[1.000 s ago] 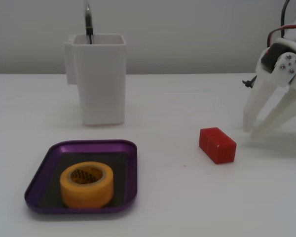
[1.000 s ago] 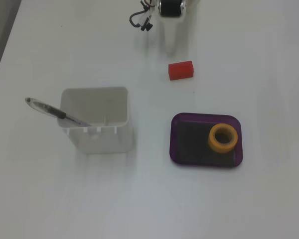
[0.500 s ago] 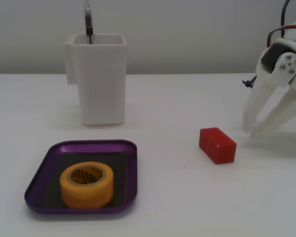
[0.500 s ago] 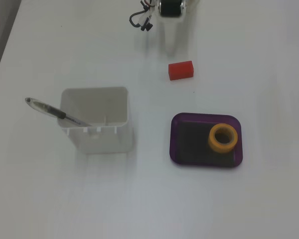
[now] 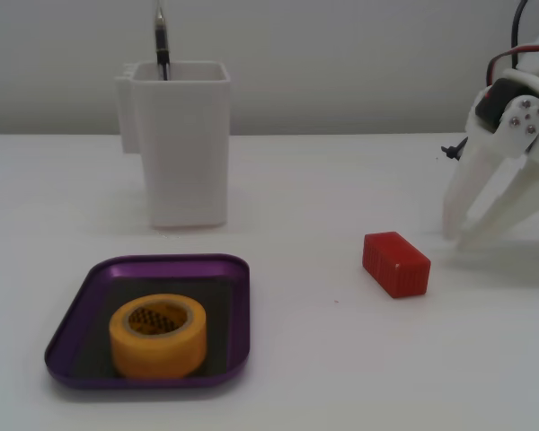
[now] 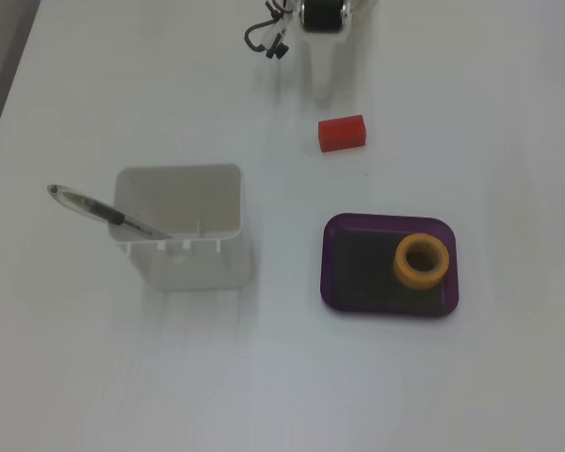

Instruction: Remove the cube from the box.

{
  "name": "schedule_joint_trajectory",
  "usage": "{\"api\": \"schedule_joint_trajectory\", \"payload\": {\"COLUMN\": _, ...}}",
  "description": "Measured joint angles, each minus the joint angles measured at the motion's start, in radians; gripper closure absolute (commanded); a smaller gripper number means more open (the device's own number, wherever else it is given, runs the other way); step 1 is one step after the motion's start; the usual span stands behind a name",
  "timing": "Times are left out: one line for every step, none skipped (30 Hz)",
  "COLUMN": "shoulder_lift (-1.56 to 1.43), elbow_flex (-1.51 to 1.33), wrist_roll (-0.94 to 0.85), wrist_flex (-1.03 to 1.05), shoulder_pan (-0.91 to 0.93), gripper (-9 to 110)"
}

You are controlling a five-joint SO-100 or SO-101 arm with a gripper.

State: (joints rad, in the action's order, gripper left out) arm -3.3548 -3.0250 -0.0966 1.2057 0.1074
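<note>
The red cube lies on the white table, outside the box and to its right; it also shows in the other fixed view. The box is a shallow purple tray with a dark inside; it holds only a yellow tape roll. My white gripper stands at the right edge, fingertips down near the table and meeting, holding nothing. It is a short way right of and behind the cube. Seen from above, the gripper is just beyond the cube.
A tall white square container with a pen in it stands behind the tray. The yellow tape roll sits in the tray's right half as seen from above. Cables hang by the arm.
</note>
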Motion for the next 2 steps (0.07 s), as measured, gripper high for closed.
{"api": "schedule_joint_trajectory", "payload": {"shoulder_lift": 0.000, "elbow_flex": 0.000, "wrist_roll": 0.000, "wrist_flex": 0.000, "shoulder_pan": 0.000, "gripper": 102}}
{"api": "schedule_joint_trajectory", "payload": {"shoulder_lift": 0.000, "elbow_flex": 0.000, "wrist_roll": 0.000, "wrist_flex": 0.000, "shoulder_pan": 0.000, "gripper": 102}}
